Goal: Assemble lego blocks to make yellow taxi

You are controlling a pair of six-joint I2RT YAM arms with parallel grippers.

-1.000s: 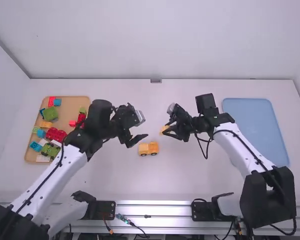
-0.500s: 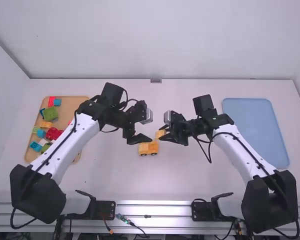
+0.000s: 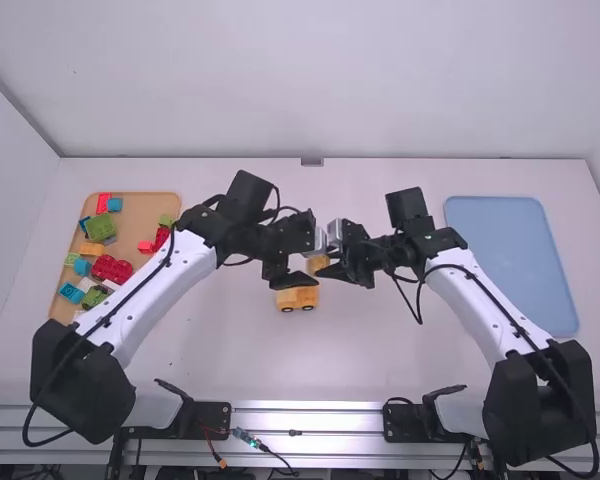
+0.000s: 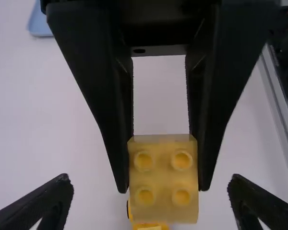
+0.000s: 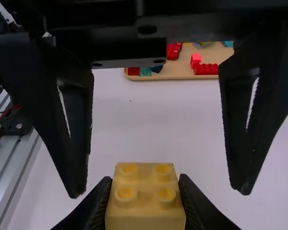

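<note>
Just beyond the yellow vehicle base [image 3: 298,298], my left gripper [image 3: 298,268] faces my right gripper [image 3: 328,266], with a yellow block [image 3: 318,263] between them. In the right wrist view, my right gripper [image 5: 145,179] is shut on that block [image 5: 145,213], its four studs visible. The left gripper's wide-apart fingers [image 5: 245,158] reach around it from the far side. In the left wrist view my left gripper [image 4: 150,181] is open, a finger on either side of the block [image 4: 163,179], not touching it. Part of the base [image 4: 149,226] shows below.
On the left, an orange-tan tray [image 3: 130,240] holds several coloured blocks. A blue tray [image 3: 510,260] lies at the right. The metal rail [image 3: 310,420] runs along the near table edge.
The left gripper has moved right, up to the block in the right gripper. The right gripper shifted slightly left with the block still held. The vehicle base has stayed put.
</note>
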